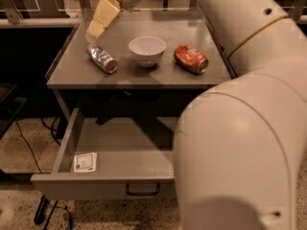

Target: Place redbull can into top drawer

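The redbull can (101, 58) is a slim silver can lying on its side on the left of the grey cabinet top (139, 73). My gripper (94, 31), with pale yellow fingers, hangs above and behind the can's far end, pointing down-left, and holds nothing. The top drawer (120, 150) is pulled open below the cabinet top, with a small white sticker (85, 162) on its floor at the front left and a dark handle (143, 191) on its front.
A white bowl (147, 50) stands in the middle of the cabinet top. An orange-red dented can (191, 58) lies to its right. My large pale arm (244, 128) fills the right side and covers the drawer's right part. Cables lie on the speckled floor at left.
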Controlling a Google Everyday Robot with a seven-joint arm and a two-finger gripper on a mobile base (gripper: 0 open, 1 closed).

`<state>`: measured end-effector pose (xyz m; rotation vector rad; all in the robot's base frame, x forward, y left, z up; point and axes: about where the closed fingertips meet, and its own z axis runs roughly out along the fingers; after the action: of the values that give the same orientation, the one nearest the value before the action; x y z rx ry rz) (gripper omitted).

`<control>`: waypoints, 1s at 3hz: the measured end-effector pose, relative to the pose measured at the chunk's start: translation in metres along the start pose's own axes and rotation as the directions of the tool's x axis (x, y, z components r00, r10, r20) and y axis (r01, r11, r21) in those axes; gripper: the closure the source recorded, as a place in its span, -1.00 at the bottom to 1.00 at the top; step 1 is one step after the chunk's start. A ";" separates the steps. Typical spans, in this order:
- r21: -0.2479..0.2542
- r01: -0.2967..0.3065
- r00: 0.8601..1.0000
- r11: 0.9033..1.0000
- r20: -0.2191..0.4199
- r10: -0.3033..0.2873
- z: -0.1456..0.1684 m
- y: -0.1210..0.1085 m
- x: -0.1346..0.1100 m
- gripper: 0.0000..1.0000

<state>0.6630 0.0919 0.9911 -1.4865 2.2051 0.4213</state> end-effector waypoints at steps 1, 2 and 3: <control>-0.064 0.032 0.999 0.997 0.015 -0.031 0.047 -0.009 -0.049 -1.00; -0.051 0.032 0.999 0.998 0.041 -0.030 0.049 -0.014 -0.057 -1.00; -0.059 0.009 0.999 0.998 0.045 -0.006 0.060 -0.023 -0.052 -1.00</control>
<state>0.7129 0.1537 0.9667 -1.5005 2.1689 0.5162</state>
